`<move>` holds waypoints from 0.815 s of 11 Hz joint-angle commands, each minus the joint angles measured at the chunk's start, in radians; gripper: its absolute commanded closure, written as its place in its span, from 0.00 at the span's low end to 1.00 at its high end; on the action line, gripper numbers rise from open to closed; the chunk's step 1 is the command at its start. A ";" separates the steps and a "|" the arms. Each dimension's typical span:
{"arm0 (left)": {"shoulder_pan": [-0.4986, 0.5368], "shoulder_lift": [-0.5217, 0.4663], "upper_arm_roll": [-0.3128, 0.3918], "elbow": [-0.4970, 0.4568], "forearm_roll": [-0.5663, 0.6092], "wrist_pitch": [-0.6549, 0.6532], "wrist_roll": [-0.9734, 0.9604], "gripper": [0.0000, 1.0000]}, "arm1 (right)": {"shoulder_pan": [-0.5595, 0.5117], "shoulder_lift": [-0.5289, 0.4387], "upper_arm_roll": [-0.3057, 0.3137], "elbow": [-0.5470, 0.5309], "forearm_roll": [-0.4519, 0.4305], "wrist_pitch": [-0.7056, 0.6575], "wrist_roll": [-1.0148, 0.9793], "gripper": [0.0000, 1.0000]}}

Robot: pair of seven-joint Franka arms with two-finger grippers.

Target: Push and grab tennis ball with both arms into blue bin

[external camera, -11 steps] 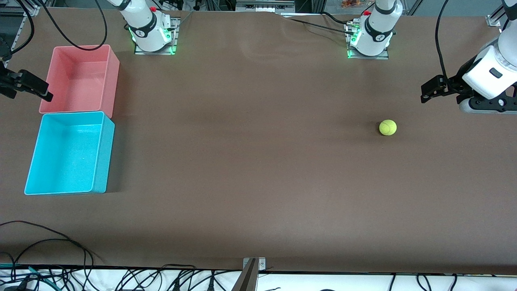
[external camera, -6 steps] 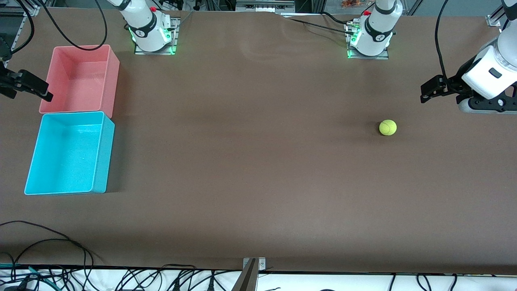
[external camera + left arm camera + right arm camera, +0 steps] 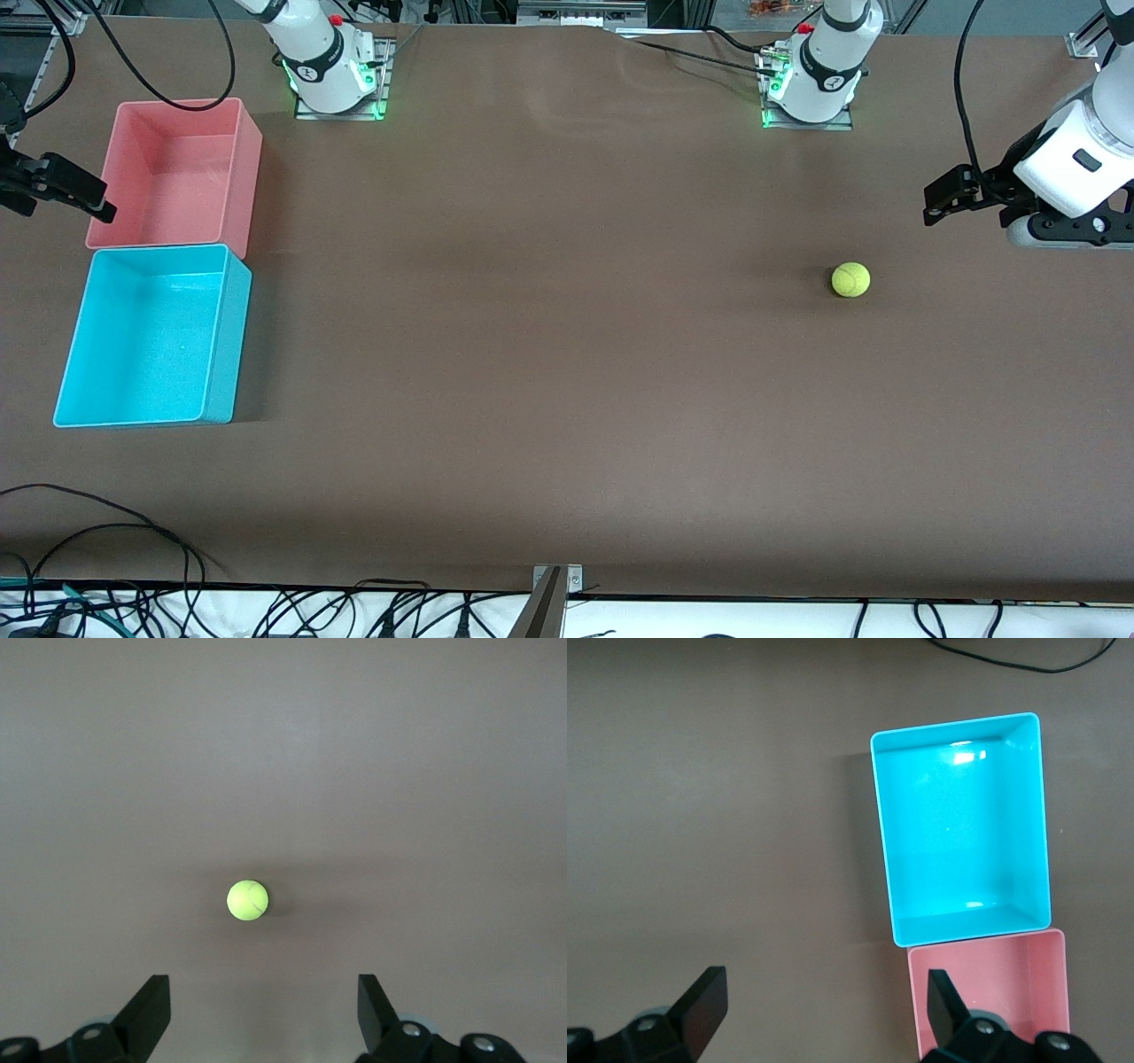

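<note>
The tennis ball [image 3: 850, 279] sits by itself on the brown table [image 3: 567, 372], toward the left arm's end. Nothing touches it. It shows in the left wrist view too [image 3: 247, 900], out in front of the fingers.

The left gripper [image 3: 941, 197] hangs in the air over the table's end, near the ball but apart from it. Its two black fingers [image 3: 146, 1010] are spread wide and hold nothing.

The blue bin [image 3: 221, 337] stands at the right arm's end of the table, well apart from the ball. It has nothing in it. A pink bin [image 3: 244, 168] stands just beside it, farther from the front camera.

The right gripper [image 3: 66, 188] waits up in the air by the pink bin's outer wall. Its fingers [image 3: 700, 1005] are wide apart too, and hold nothing.
</note>
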 commanded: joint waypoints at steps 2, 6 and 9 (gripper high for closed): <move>0.001 0.002 0.001 0.011 -0.017 -0.021 0.028 0.87 | 0.002 0.002 -0.004 0.017 0.019 -0.005 0.009 0.00; 0.009 0.004 0.008 -0.008 -0.019 -0.031 0.129 1.00 | 0.002 0.002 -0.004 0.017 0.019 -0.005 0.009 0.00; 0.035 0.005 0.008 -0.032 -0.010 -0.041 0.331 1.00 | 0.002 0.002 -0.004 0.017 0.019 -0.003 0.009 0.00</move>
